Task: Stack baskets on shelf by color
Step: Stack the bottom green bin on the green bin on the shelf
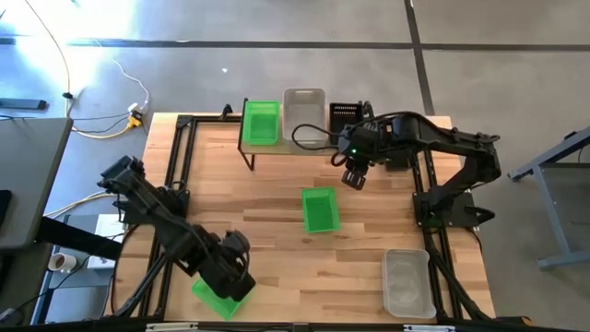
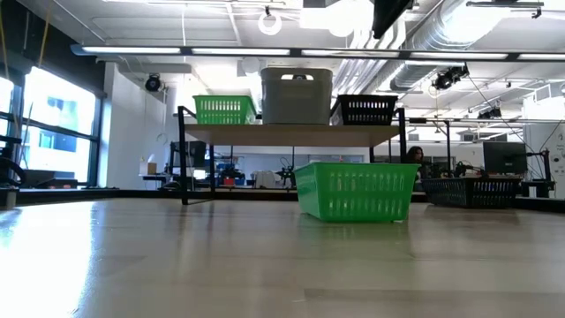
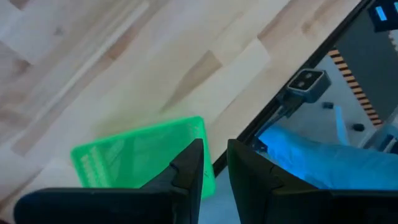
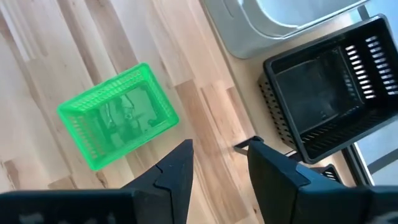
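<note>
The shelf (image 1: 277, 148) stands at the table's far edge and bears a green basket (image 1: 260, 123), a whitish-grey one (image 1: 304, 112) and a black one (image 1: 345, 115) side by side. Another green basket (image 1: 320, 209) rests on its base at mid-table, also in the low view (image 2: 355, 190). A whitish-grey basket (image 1: 407, 281) sits near the right near corner. My left gripper (image 1: 238, 267) hovers over a third green basket (image 3: 140, 162) at the near edge, fingers a narrow gap apart. My right gripper (image 1: 355, 177) hangs open before the shelf's right end, holding nothing.
Black frame rails (image 1: 180, 166) run along the table's left, right and near edges. The low camera (image 3: 305, 84) sits on the near rail close to my left gripper. Bare wood lies between the shelf and the middle green basket (image 4: 118, 115).
</note>
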Robot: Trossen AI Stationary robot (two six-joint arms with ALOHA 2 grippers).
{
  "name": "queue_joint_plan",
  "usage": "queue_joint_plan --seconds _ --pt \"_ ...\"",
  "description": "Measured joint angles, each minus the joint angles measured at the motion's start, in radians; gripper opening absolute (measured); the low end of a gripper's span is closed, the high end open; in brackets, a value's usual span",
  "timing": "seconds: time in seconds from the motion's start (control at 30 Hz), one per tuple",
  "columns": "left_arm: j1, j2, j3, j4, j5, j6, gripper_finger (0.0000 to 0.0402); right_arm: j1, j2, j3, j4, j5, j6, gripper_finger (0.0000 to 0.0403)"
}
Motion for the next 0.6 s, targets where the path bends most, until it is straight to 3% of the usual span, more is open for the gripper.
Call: queue_joint_plan --seconds 0.6 --pt "-0.069 0.190 0.000 0.112 0.129 -0.043 0.0063 0.040 0.000 0.000 -0.006 0.007 0.035 0.0138"
